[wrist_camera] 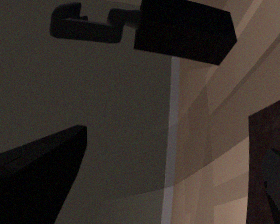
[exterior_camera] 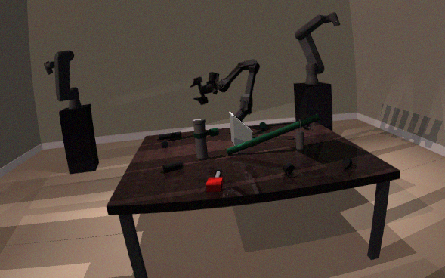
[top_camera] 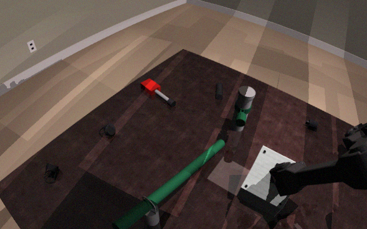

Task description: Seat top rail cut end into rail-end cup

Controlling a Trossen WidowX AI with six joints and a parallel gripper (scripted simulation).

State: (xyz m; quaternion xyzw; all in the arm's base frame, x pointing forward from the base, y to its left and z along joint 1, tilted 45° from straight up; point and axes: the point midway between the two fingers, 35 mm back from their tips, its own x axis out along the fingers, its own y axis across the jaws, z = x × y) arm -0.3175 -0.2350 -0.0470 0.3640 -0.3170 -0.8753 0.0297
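Observation:
The green rail (top_camera: 179, 180) (exterior_camera: 273, 135) passes through the wire loop (top_camera: 154, 206) on the short post (top_camera: 152, 218) (exterior_camera: 300, 140). It slopes down, its cut end low at the table, apart from the cup. The big grey post (top_camera: 245, 101) (exterior_camera: 202, 149) stands upright; a green band (exterior_camera: 199, 135) circles its upper part, below the cap (top_camera: 248, 92) (exterior_camera: 199, 121). The green end cup (top_camera: 241, 119) (exterior_camera: 213, 131) sticks out from the band, above the cut end's level. My gripper (exterior_camera: 197, 91) (wrist_camera: 179, 148) is open and empty, high above the table and away from the rail. Its fingertips are not visible in the top view.
A white slanted board (top_camera: 261, 169) (exterior_camera: 239, 130) stands beside the rail, near my arm (top_camera: 316, 174) (exterior_camera: 254, 77). A red-headed mallet (top_camera: 150, 86) (exterior_camera: 214, 184), a dark cylinder (top_camera: 219, 91) (exterior_camera: 172, 167) and several small black parts lie on the table. Two other arms stand on pedestals behind.

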